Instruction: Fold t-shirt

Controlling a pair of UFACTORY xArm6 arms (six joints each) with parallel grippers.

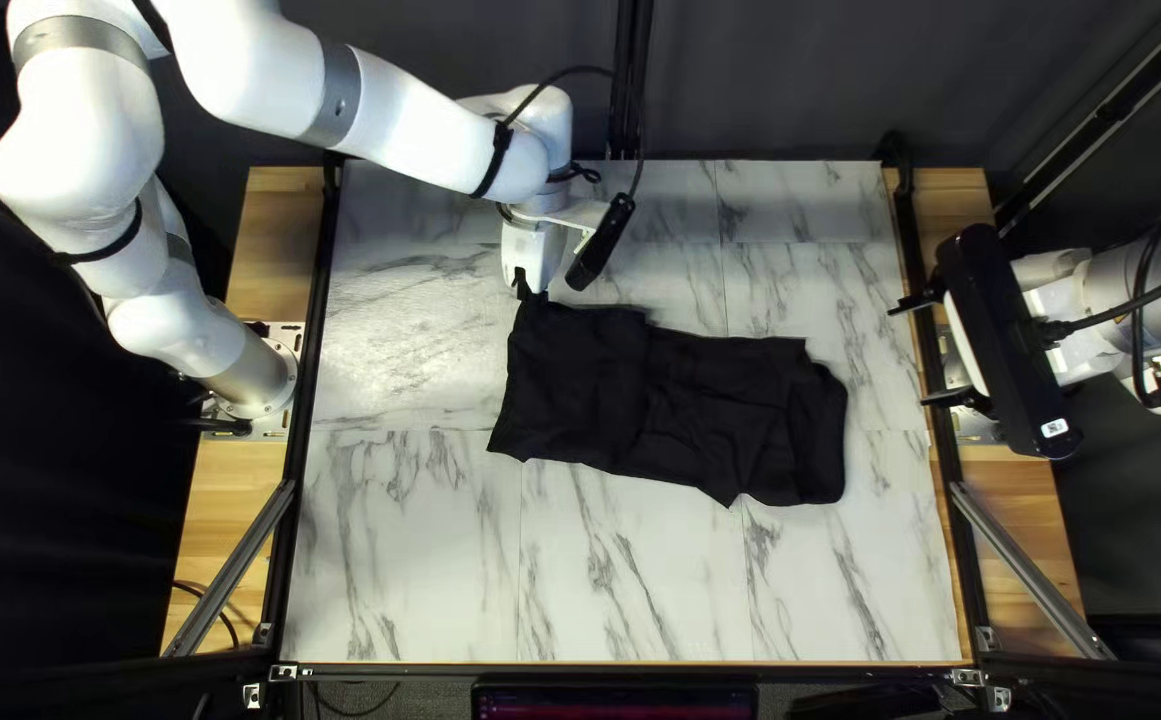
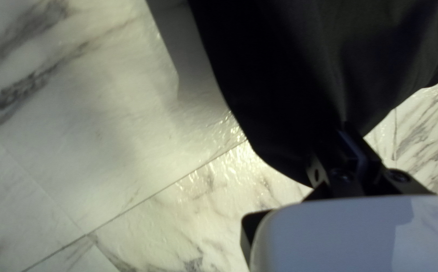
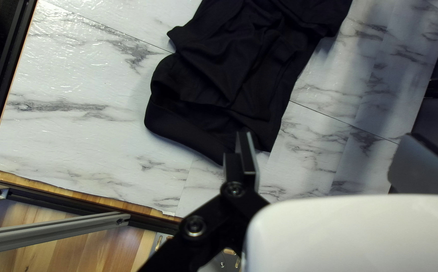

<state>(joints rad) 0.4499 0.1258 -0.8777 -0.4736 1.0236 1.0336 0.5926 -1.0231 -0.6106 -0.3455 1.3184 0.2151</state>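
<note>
A big dark curtain (image 1: pixel 794 80) is behind the table (image 1: pixel 407 574), which has a white top with gray squiggly lines. My left arm (image 1: pixel 420 127) is up high, and it goes from the table's left side over to the far part. My right arm (image 1: pixel 1160 287) comes in from the other side. The black t-shirt (image 1: pixel 687 400) is on the table, around the middle and a bit to the right in the top left view. It makes a long, bumpy shape from side to side, with wrinkles and soft folds, and one far corner is pulled up into a little point. Two gray bars (image 1: pixel 231 567) lean at a slant, one by each near corner of the table. My right gripper (image 1: pixel 918 351) is over the table's right edge, near the end of the t-shirt but not touching it. Its two fingers are spread wide, with no cloth in them. My left gripper (image 1: pixel 523 286) is at the pulled-up corner. Its fingers are pinching that little bit of black cloth — in the left wrist view, the t-shirt gets wider as it goes away from them.
</note>
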